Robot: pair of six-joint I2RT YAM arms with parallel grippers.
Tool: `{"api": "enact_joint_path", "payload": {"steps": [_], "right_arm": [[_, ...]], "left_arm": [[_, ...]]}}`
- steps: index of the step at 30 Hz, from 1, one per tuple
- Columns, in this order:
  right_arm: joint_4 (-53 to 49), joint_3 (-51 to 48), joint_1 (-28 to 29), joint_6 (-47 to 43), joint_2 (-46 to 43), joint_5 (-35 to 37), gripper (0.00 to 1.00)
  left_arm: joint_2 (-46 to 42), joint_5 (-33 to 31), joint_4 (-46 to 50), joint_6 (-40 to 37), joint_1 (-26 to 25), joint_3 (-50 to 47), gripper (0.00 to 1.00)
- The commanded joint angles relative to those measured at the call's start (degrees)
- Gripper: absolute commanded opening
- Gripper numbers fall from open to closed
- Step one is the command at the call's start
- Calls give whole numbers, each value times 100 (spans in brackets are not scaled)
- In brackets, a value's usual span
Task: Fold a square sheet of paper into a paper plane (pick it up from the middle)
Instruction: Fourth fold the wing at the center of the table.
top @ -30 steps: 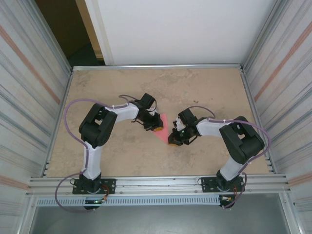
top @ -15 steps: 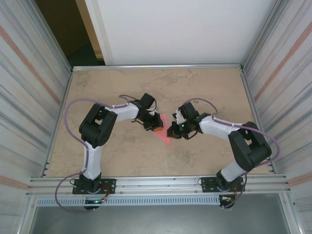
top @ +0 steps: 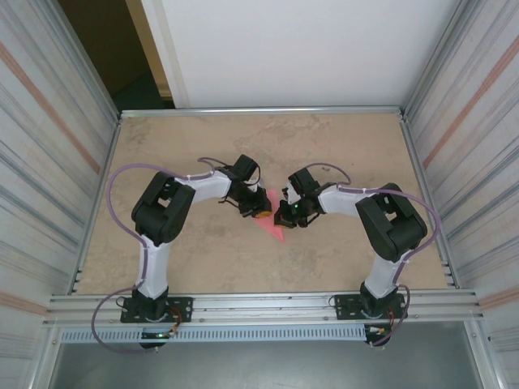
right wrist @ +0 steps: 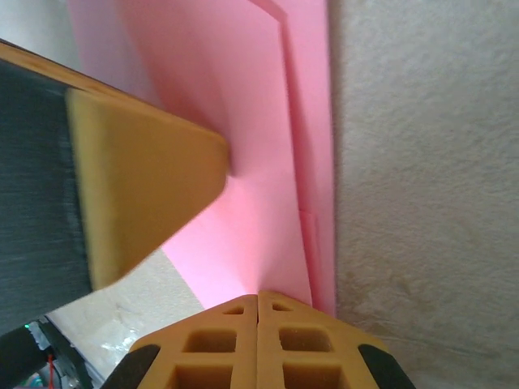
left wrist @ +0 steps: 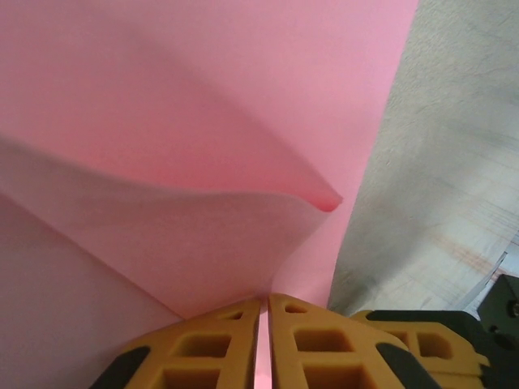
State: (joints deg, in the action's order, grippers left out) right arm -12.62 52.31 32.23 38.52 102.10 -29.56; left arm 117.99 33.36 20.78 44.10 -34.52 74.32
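Note:
The sheet of paper (top: 276,232) is pink, partly folded, and lies on the table between the two grippers. My left gripper (top: 260,211) is shut on it; in the left wrist view a pink sliver runs between its fingers (left wrist: 227,340), and a folded flap (left wrist: 203,235) ends in a point. My right gripper (top: 282,219) is shut, its tips (right wrist: 258,297) resting against the paper (right wrist: 243,121) beside a straight layered edge. It seems to have paper between its fingers. The left gripper's finger (right wrist: 138,186) touches the paper close by.
The tan table (top: 340,146) is walled by metal panels on the left (top: 49,146) and right (top: 478,146). An aluminium rail (top: 268,306) runs along the near edge. The right gripper's finger (left wrist: 422,347) shows at the lower right of the left wrist view.
My right gripper has swung left and slightly away from the near edge, onto the paper next to the left gripper. The left gripper has stayed put, and less of the paper shows.

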Motion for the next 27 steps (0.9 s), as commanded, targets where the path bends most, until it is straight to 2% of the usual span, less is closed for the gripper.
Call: {"api": "enact_joint_path", "payload": {"steps": [1, 12, 16, 22, 27], "right_arm": [[-238, -228, 29, -114, 97, 50, 0], [-603, -1165, 229, -371, -723, -351, 0], [-877, -1373, 224, -414, -1129, -237, 0], [-711, -997, 129, -309, -1719, -56, 0], [-340, -532, 126, -133, -1115, 56, 0]], "left_arm": [[413, -537, 581, -103, -11, -84, 14], [548, -726, 724, -96, 37, -111, 14], [515, -712, 704, -112, 42, -119, 14], [437, -570, 586, -137, 42, -129, 14], [364, -454, 482, -131, 33, -146, 14]]}}
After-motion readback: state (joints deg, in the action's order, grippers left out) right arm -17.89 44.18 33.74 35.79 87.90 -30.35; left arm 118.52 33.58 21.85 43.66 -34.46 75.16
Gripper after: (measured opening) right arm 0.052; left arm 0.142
